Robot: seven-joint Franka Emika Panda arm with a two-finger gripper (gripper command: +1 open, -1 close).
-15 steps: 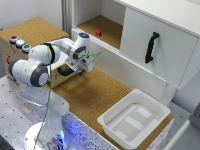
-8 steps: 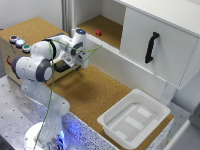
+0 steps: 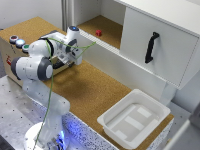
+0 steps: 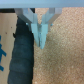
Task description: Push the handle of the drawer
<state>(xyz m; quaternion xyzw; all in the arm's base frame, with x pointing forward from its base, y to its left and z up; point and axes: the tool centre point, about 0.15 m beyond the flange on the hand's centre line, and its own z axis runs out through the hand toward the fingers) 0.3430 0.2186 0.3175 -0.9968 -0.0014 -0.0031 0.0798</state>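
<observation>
My gripper (image 3: 70,59) is well above the cork, right against the front of the wooden box (image 3: 9,54) with coloured buttons (image 3: 19,43) on the exterior view's left. The arm covers most of the drawer (image 3: 59,67), and the handle cannot be made out in the exterior view. In the wrist view the two fingers (image 4: 37,31) are pressed together with nothing between them. The gripper (image 4: 40,39) sits right beside the black handle (image 4: 22,57), which lies along the light drawer front (image 4: 4,35). I cannot tell whether they touch.
A white cabinet with a long curved black door handle (image 3: 151,47) stands on the exterior view's right. A white plastic tub (image 3: 134,118) sits on the cork table (image 3: 97,90) near its front corner. A small red block (image 3: 99,33) lies on the cork shelf behind.
The gripper has moved toward the exterior view's left, closer to the box and its drawer front, and stays shut.
</observation>
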